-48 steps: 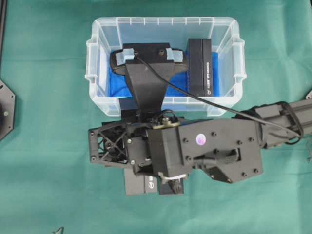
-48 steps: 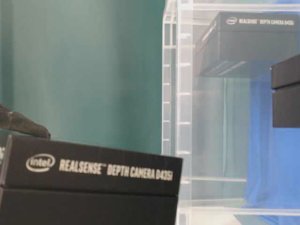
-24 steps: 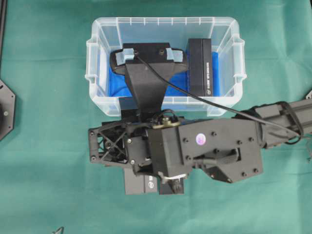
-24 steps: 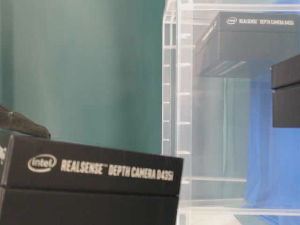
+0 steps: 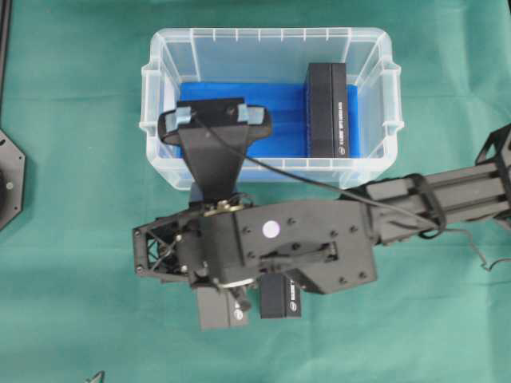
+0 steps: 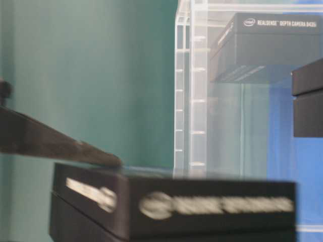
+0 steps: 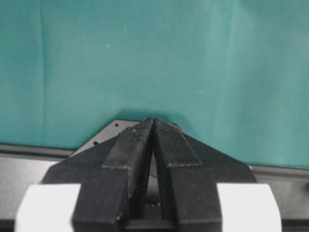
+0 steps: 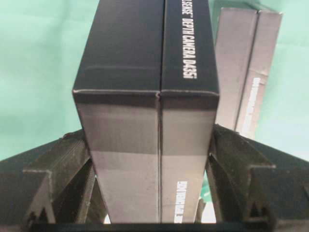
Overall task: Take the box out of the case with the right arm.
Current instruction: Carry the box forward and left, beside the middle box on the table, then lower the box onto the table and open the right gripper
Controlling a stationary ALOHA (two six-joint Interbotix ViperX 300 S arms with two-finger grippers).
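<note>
Left wrist view: black left gripper with white side parts has its jaws pressed together, tips meeting, nothing between them, only the green cloth-covered table ahead. No other view shows this gripper.

Right wrist view: all-black lattice-framed right gripper has its jaws set wide, one on each long side of a black rectangular cardboard box with white "DEPTH CAMERA D435i" lettering. Jaw faces sit right at the box's sides; firm contact cannot be confirmed. A second black cardboard box lies just beyond the right-hand jaw.

Overhead view: right arm reaches in from the right edge, wrist over the table on the near side of the large clear plastic rectangular case with blue floor lining. Both boxes poke out from under the wrist, outside the case: one between the jaws, the other just beside it. The wrist camera bracket overhangs the case's near wall.

Inside the case: a third black lettered box, upright on its long edge at the right side, well away from the jaws.

Table-level view: the near box is motion-blurred, with a dark gripper finger slanting down onto its top left edge; the case wall stands behind it.
</note>
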